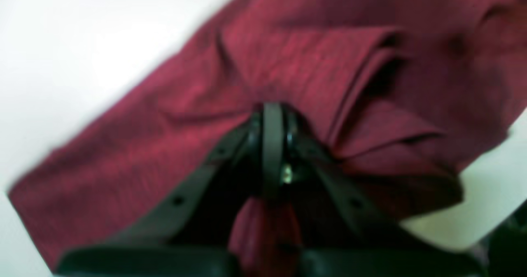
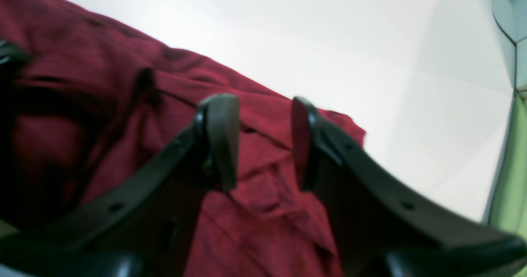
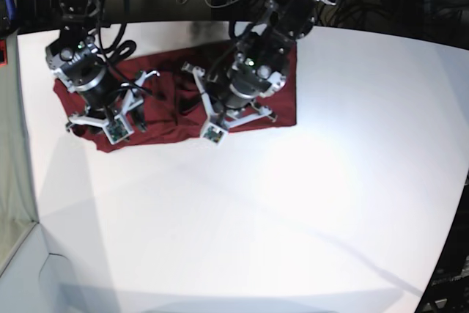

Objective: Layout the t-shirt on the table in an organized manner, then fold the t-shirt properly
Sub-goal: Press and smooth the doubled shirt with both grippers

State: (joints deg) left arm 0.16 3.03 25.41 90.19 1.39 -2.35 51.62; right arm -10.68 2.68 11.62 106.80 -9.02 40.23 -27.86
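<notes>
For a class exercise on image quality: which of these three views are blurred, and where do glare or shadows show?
Left wrist view: soft throughout, the t-shirt smeared, the shut left gripper a dark blur. Right wrist view: the open right gripper soft, the table washed out to near-white. Base view: sharper, bright glare mid-table, faint long shadows across its near part.

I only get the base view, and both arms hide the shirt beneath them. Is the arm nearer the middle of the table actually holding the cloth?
Observer: Yes. The left gripper is shut on a pinch of the t-shirt.
Operator: And the other arm?
Observer: The right gripper is open, with cloth showing between its fingers, nothing gripped.
Operator: Is the shirt flat there?
Observer: No. Folded layers bunch beside the left gripper, over the white table.
</notes>
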